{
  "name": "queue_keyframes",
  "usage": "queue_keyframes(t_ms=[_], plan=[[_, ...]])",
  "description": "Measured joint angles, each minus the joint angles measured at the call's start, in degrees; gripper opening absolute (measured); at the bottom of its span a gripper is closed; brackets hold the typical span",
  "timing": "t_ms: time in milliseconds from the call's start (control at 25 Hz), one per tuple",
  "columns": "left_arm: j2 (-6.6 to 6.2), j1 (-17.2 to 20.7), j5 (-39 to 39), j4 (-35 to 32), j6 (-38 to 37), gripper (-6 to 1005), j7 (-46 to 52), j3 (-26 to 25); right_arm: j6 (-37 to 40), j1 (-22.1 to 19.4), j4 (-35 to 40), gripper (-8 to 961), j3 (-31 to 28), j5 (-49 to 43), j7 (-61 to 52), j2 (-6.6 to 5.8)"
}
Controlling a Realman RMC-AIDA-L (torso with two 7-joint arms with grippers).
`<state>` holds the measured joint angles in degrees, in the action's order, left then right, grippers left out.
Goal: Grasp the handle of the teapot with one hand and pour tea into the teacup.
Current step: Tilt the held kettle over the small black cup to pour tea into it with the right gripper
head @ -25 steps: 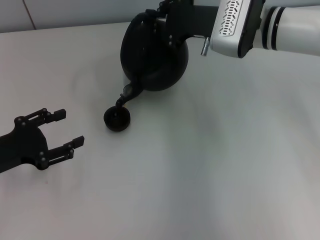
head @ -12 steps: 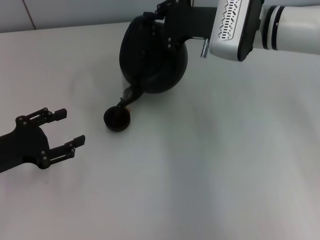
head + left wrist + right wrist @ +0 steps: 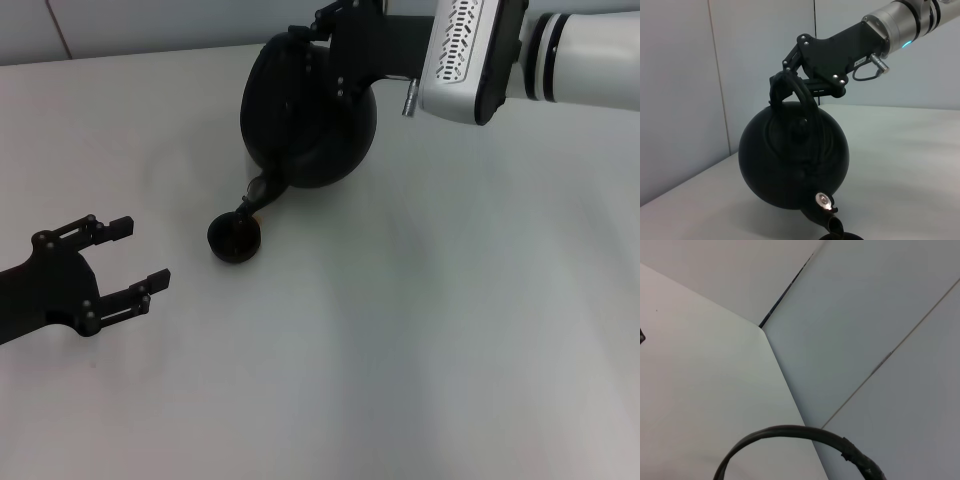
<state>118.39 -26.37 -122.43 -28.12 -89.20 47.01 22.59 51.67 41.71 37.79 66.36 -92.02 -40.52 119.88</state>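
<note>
The big round matte-black teapot (image 3: 308, 115) hangs above the white table (image 3: 420, 330), lifted clear of it and tipped forward. Its short spout (image 3: 256, 193) points down and toward the robot's left, and the spout's mouth sits just over the far rim of the tiny black handleless teacup (image 3: 234, 238), which stands upright on the table directly below. From the left wrist camera the lid side of the teapot (image 3: 792, 162) faces outward, so the body is rolled well off upright, with the thick black arched handle (image 3: 790, 90) at the high end. The right gripper (image 3: 330, 40) reaches in from the teapot's far right side and is clamped on that handle. The left gripper (image 3: 130, 258) rests low, well to the left of the teacup, fingers spread apart and holding nothing.
</note>
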Motion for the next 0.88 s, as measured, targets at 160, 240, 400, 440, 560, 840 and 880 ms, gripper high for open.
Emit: queue_keyframes(t_ms=[160, 240, 400, 440, 560, 840, 880], plan=[[0.00, 0.00, 0.00, 0.00, 0.00, 752, 0.02, 0.00, 0.00, -0.16, 0.34, 93, 0.03, 0.00, 0.00, 0.00], [0.00, 0.00, 0.00, 0.00, 0.00, 752, 0.02, 0.00, 0.00, -0.20, 0.41, 93, 0.05, 0.00, 0.00, 0.00], [0.00, 0.00, 0.00, 0.00, 0.00, 752, 0.03, 0.00, 0.00, -0.23, 0.46, 93, 0.08, 0.00, 0.01, 0.00], [0.00, 0.00, 0.00, 0.00, 0.00, 752, 0.06, 0.00, 0.00, -0.23, 0.46, 93, 0.08, 0.00, 0.01, 0.00], [0.00, 0.00, 0.00, 0.00, 0.00, 752, 0.07, 0.00, 0.01, -0.23, 0.54, 93, 0.09, 0.00, 0.01, 0.00], [0.03, 0.00, 0.00, 0.00, -0.01, 752, 0.05, -0.12, 0.01, -0.23, 0.70, 92, 0.09, 0.00, 0.01, 0.00], [0.04, 0.00, 0.00, 0.00, -0.01, 752, 0.04, -0.13, 0.01, -0.23, 0.71, 92, 0.09, 0.00, 0.01, 0.00]])
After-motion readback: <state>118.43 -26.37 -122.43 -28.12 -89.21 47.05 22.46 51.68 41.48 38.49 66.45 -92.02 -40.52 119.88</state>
